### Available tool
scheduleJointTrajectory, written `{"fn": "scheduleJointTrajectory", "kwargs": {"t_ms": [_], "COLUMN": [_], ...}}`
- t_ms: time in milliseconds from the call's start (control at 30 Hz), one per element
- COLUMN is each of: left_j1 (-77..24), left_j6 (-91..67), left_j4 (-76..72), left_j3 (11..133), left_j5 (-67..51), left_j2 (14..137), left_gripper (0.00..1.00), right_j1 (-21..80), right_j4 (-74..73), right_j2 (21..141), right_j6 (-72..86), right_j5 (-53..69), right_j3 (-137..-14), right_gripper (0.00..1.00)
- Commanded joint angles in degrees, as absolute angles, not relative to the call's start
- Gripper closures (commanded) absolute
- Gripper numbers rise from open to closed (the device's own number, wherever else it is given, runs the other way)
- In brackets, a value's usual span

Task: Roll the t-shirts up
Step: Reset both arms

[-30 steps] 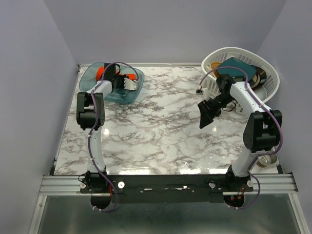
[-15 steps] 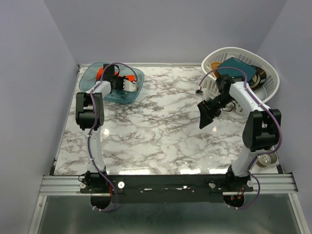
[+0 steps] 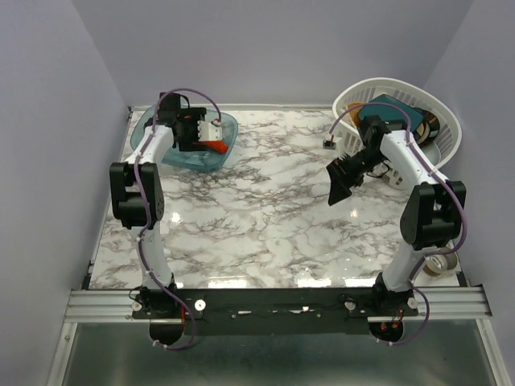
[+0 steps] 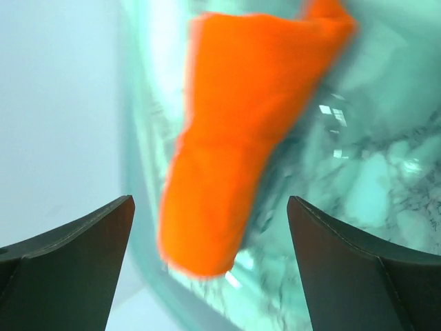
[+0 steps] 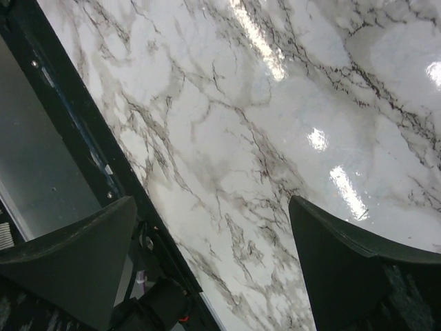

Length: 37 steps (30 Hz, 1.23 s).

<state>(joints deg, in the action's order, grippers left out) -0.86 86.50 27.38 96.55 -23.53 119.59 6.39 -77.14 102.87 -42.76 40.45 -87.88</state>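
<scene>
- The t-shirt (image 4: pixel 241 124) is a bright orange-red bundle of soft fabric inside the translucent teal tub (image 4: pixel 365 165).
- In the top view only a small patch of the t-shirt (image 3: pixel 214 147) is visible, in the right half of the tub (image 3: pixel 199 162). The left arm covers the rest.
- The tub sits at the far left corner of the marble table (image 3: pixel 265 213).
- The left gripper (image 4: pixel 210 200) is positioned over the tub with its jaws spread wide. The fabric lies in the tub below the two fingers (image 4: pixel 76 252) and touches neither. This view is motion-blurred, so folds and any tag cannot be made out.
- In the top view the left gripper (image 3: pixel 209 137) is just above the orange patch, within the tub outline.
- The right gripper (image 3: pixel 336 183) hangs over the right-centre of the table, well apart from the tub, with its jaws spread and nothing between them.
- The right wrist view confirms this: the right gripper (image 5: pixel 212 200) frames only bare marble (image 5: pixel 275 103) and the black rail (image 5: pixel 76 124) at the table edge.
- A white laundry basket (image 3: pixel 418 92) stands at the far right corner and holds teal and dark items.
- The small dark object (image 3: pixel 328 145) just beside the basket is the right gripper's camera on its cable.
</scene>
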Motion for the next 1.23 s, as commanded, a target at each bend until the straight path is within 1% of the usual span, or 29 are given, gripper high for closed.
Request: {"fn": "scheduleJointTrajectory", "kwargs": {"t_ms": [0,67,167,300,333,367,400,433,467,500,533,567,667,800,867,1000,1067,1200], "left_j1": [-0.5,-0.6,-0.9,-1.7,-1.8,-2.3,-2.4,-2.5,-2.6,-3.2,-3.7,-4.1,-6.8,-10.5,-13.2,-15.4,-15.5,-15.5], "left_j6": [68.6,65.2,59.0,52.8,48.8,47.1,44.8,42.5,38.0,36.6,35.3,32.3,29.0,23.8,21.0,15.6,12.9,11.3], "left_j4": [23.6,24.2,25.5,34.7,36.5,38.9,43.3,44.5,45.8,47.8,48.2,48.2,46.8,44.0,42.6,39.2,38.4,36.7], "left_j3": [100.4,104.1,105.6,106.3,106.4,107.0,108.1,108.2,107.7,107.1,106.4,103.9,99.0,93.3,90.7,82.7,80.6,75.7], "left_j5": [-20.8,-19.3,-16.5,-15.9,-16.0,-17.0,-17.9,-19.1,-21.8,-23.2,-24.0,-24.4,-25.1,-24.9,-22.3,-23.1,-24.0,-23.7], "left_j2": [109.7,108.5,104.9,100.5,100.1,100.1,100.0,99.8,99.6,99.1,98.7,98.3,96.0,91.3,89.6,85.0,83.9,79.9], "left_gripper": [0.01,0.01,0.01,0.01,0.01,0.01,0.01,0.01,0.01,0.01,0.01,0.01,0.01,0.01,0.01,0.01,0.01,0.01], "right_j1": [6.2,6.1,6.2,6.2,6.2,6.2,6.2,6.1,6.2,6.2,6.2,6.3,7.0,8.8,9.1,10.0,10.5,10.9], "right_j4": [-84.7,-84.7,-84.1,-78.4,-76.3,-73.3,-65.7,-61.9,-58.0,-50.9,-47.7,-43.6,-39.3,-36.6,-35.2,-35.2,-35.6,-39.1], "right_j2": [103.7,103.5,102.9,100.1,97.5,95.8,93.4,91.2,86.4,84.2,82.4,79.1,75.2,71.5,69.8,66.4,65.1,64.0], "right_j6": [-43.9,-44.3,-44.3,-42.3,-40.4,-38.4,-36.8,-34.1,-32.8,-31.8,-30.2,-29.5,-24.3,-17.9,-14.3,-13.4,-12.8,-15.2], "right_j5": [45.3,46.8,48.9,48.1,45.9,43.7,41.5,37.0,35.2,33.9,32.1,31.9,30.1,23.2,19.9,18.8,17.4,20.8], "right_j3": [-92.5,-94.0,-95.6,-96.3,-95.8,-94.8,-91.3,-89.2,-87.2,-84.8,-80.7,-79.1,-76.1,-73.7,-71.6,-69.4,-69.0,-69.0], "right_gripper": [0.0,0.0,0.0,0.0,0.0,0.0,0.0,0.0,0.0,0.0,0.0,0.0,0.0,0.0,0.0,0.0,0.0,0.0]}}
